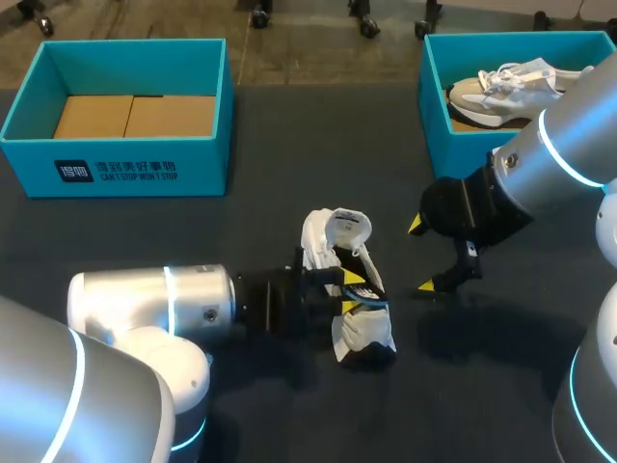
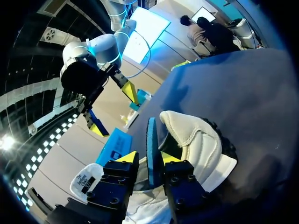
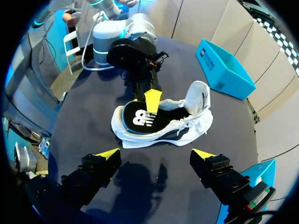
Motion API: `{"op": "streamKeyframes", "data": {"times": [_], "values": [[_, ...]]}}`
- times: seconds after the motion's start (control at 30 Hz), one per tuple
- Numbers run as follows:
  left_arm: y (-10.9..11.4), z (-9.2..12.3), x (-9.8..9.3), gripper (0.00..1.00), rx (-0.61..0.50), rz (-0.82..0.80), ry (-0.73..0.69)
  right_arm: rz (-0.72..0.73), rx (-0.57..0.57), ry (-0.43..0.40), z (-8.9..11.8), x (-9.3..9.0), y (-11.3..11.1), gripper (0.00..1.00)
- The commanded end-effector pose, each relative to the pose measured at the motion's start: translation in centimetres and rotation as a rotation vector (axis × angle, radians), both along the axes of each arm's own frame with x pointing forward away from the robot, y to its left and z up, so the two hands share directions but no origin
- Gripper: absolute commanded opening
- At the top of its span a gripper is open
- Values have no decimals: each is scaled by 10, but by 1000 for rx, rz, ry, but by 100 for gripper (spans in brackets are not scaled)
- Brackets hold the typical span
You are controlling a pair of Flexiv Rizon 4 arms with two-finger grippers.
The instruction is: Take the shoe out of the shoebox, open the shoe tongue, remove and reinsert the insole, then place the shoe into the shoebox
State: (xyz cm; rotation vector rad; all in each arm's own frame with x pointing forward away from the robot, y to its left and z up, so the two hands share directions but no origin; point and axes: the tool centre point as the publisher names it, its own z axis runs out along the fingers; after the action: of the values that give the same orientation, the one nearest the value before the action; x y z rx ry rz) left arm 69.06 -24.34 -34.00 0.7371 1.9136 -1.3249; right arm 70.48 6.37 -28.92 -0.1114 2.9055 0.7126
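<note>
Dark tabletop [image 1: 251, 241] fills the head view, with the white shoe [image 1: 347, 227] lying near its middle, outside both boxes. Its long axis runs from the far edge toward the near one, slightly slanted, and the end with the raised tongue [image 3: 198, 95] points far. Whether that end is the toe I cannot tell.

From the left, the left gripper [image 1: 355, 285] reaches across the shoe and is closing on the blue-edged insole [image 2: 152, 140], one yellow tip to each side. Just right of the shoe hangs the right gripper [image 1: 422, 256], fingers spread wide and holding nothing.

At the far left stands the left shoebox [image 1: 116, 164], lined with cardboard [image 1: 135, 116]. The right shoebox [image 1: 434, 106], far right, holds a second shoe [image 1: 501, 87].

The right wrist view shows the insole's dark top with a white logo. Only the left wrist view shows it edge-on between the closing fingers.
</note>
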Motion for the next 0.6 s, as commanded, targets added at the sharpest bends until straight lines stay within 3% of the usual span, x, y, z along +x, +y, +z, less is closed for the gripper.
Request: {"op": "streamKeyframes", "data": {"times": [0.03, 0.07, 0.1, 0.2, 0.57, 0.6], "values": [[0, 0, -2, 19, 34, -5, 17, 1, 1, -2, -1, -1, 0, 100], [0, 0, -3, 18, 40, -7, 20, 1, 1, -2, -1, -1, 0, 100], [1, 0, -3, 8, 42, -9, 23, 1, 1, -2, -1, -1, 0, 100], [2, -2, -4, 0, 53, -4, 27, 1, 1, -2, -1, -1, 0, 100], [6, -17, 13, 0, 79, 10, 8, 1, 1, -2, -1, -1, 0, 100], [6, -17, 13, 12, 80, 11, 7, 1, 1, -2, -1, -1, 0, 100]]}}
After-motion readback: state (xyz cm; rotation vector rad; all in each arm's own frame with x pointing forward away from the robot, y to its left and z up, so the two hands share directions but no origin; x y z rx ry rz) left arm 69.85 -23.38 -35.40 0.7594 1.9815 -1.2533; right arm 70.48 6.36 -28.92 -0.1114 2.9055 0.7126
